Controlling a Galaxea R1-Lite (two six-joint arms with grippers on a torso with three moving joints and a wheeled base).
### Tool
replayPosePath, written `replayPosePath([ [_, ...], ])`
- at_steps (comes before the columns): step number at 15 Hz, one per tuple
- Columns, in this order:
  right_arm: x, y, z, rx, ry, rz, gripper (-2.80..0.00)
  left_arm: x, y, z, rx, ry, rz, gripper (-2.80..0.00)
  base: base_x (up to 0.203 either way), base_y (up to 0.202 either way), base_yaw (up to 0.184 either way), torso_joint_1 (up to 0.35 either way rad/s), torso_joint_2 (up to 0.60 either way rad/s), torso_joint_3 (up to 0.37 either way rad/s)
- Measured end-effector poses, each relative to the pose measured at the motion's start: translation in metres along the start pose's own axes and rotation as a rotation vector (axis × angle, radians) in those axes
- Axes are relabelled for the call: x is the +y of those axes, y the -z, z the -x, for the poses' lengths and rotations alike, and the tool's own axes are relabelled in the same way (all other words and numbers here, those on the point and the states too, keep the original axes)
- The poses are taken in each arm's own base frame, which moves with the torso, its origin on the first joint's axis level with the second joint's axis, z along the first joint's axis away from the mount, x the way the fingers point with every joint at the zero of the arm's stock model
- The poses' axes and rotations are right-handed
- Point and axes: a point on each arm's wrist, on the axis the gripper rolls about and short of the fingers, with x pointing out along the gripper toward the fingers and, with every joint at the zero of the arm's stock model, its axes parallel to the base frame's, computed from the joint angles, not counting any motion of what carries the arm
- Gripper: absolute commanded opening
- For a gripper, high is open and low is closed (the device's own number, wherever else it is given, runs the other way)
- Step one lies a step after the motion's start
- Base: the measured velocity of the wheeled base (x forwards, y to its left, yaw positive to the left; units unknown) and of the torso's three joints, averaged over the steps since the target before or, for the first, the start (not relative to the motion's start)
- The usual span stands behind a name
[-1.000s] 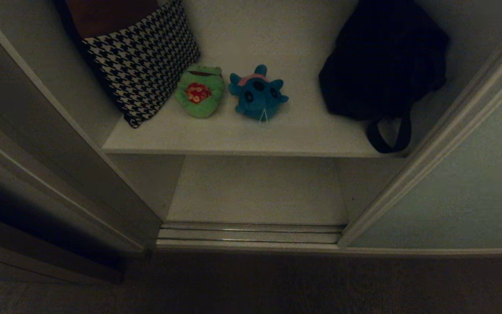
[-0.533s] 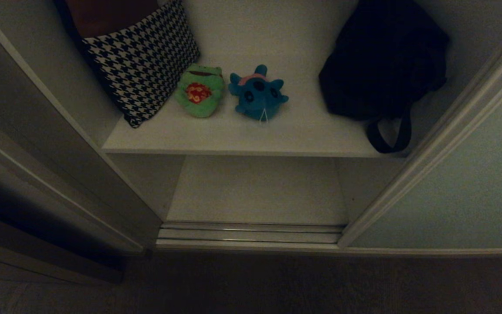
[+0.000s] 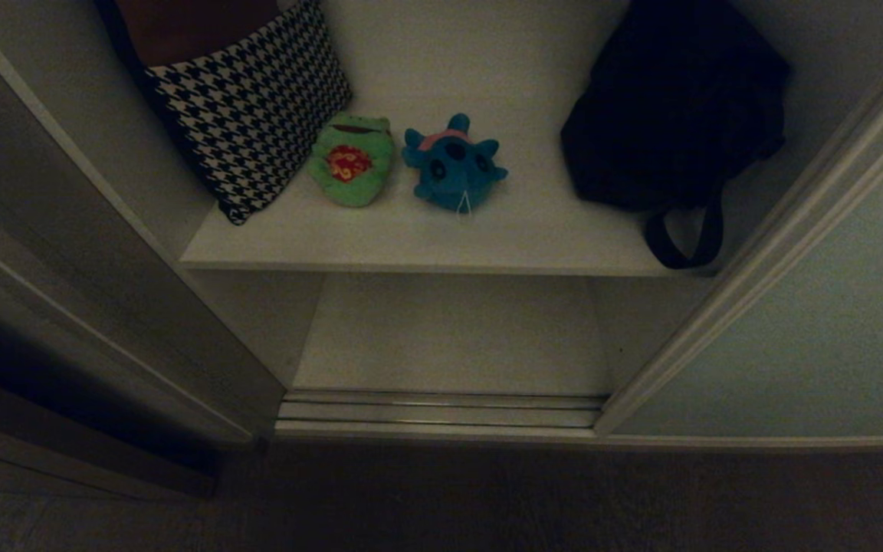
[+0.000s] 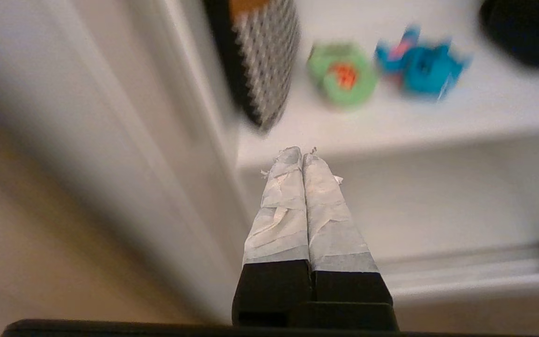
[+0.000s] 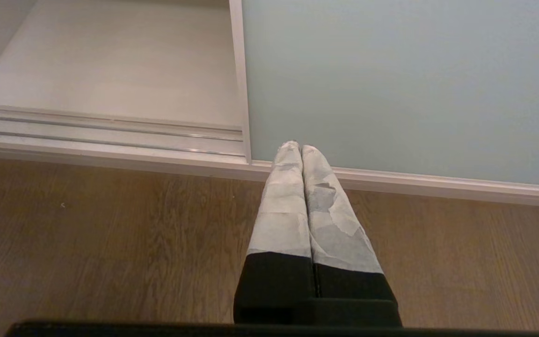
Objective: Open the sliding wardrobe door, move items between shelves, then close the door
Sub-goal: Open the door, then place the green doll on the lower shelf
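Note:
The sliding wardrobe door (image 3: 817, 337) stands pushed to the right, leaving the wardrobe open. On the upper shelf (image 3: 441, 238) lie a green frog toy (image 3: 351, 159) and a teal-blue plush (image 3: 453, 162), side by side. A lower shelf (image 3: 453, 337) sits beneath it, bare. My left gripper (image 4: 303, 150) is shut and empty, out in front of the wardrobe, aimed toward the upper shelf edge, with the frog (image 4: 342, 75) and blue plush (image 4: 421, 65) beyond it. My right gripper (image 5: 296, 146) is shut and empty, low over the floor by the door (image 5: 405, 84). Neither arm shows in the head view.
A black-and-white houndstooth cloth (image 3: 246, 107) leans at the shelf's left. A black strapped bag (image 3: 671, 107) fills the right, its strap hanging over the edge. The floor track (image 3: 441, 410) runs along the opening. A dark door frame (image 3: 66, 360) stands at the left.
Nothing has shifted in the head view; the toys, cloth, bag and door stay where they were.

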Motion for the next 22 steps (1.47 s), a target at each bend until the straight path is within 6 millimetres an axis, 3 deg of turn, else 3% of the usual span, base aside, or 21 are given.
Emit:
replayPosePath([
  [2,0.000,0.000,0.000,0.000,0.000,0.000,-2.80,0.010,-0.031,-0.055,0.040,0.038,0.035,-2.80,0.000,0.000,0.000,0.000,0.00,0.000],
  [4,0.000,0.000,0.000,0.000,-0.001,0.000,-2.80,0.017,-0.046,-0.123,0.095,0.085,0.080,-2.80,0.000,0.000,0.000,0.000,0.00,0.000],
  [6,0.000,0.000,0.000,0.000,0.000,0.000,-2.80,0.018,-0.045,-0.192,0.150,0.131,0.134,-2.80,0.000,0.000,0.000,0.000,0.00,0.000],
  [8,0.000,0.000,0.000,0.000,0.000,0.000,-2.80,0.012,-0.029,-0.257,0.213,0.169,0.184,-2.80,0.000,0.000,0.000,0.000,0.00,0.000],
  [9,0.000,0.000,0.000,0.000,0.000,0.000,-2.80,0.007,-0.017,-0.287,0.242,0.183,0.210,0.00,0.000,0.000,0.000,0.000,0.00,0.000],
  [10,0.000,0.000,0.000,0.000,0.000,0.000,-2.80,0.000,-0.002,-0.314,0.276,0.192,0.235,0.00,0.000,0.000,0.000,0.000,0.00,0.000],
  [13,0.000,0.000,0.000,0.000,0.000,0.000,-2.80,-0.020,0.043,-0.369,0.367,0.207,0.299,0.00,0.000,0.000,0.000,0.000,0.00,0.000],
  [17,0.000,0.000,0.000,0.000,0.001,0.000,-2.80,-0.034,0.083,-0.408,0.416,0.190,0.368,0.00,0.000,0.000,0.000,0.000,0.00,0.000],
  [22,0.000,0.000,0.000,0.000,0.000,0.000,-2.80,-0.040,0.109,-0.438,0.386,0.156,0.399,0.00,0.000,0.000,0.000,0.000,0.00,0.000],
])
